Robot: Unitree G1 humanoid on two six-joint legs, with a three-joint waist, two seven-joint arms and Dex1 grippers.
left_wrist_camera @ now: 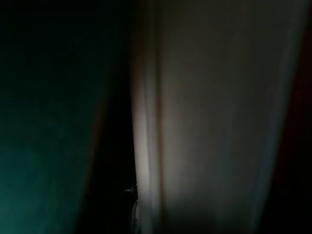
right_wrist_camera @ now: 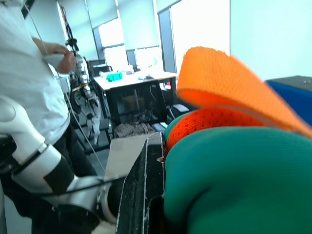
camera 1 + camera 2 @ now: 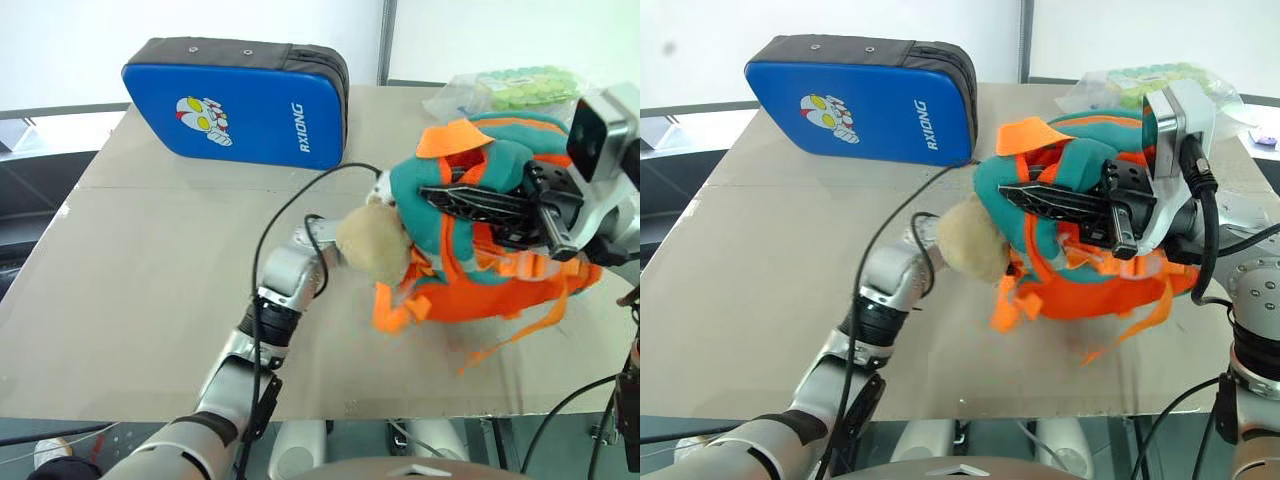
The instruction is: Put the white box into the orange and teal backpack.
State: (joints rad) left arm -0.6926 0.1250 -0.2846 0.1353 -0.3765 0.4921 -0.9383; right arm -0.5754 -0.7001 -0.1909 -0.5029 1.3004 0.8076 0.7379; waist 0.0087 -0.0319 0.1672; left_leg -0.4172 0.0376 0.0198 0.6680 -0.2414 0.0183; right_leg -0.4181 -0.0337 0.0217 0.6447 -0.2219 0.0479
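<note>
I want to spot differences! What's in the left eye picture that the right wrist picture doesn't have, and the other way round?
Left eye alone: the clear bag of green bits, the plush head and the left arm reaching into the backpack.
Right wrist alone: a person in white and a desk behind.
Both: the backpack's teal and orange fabric, gripped by the right gripper, and the blue case.

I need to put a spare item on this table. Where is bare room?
The widest free patch is the table's near-left area, below the blue padded case and left of the left arm. It is crowded at the right, around the orange and teal backpack and the clear bag.
</note>
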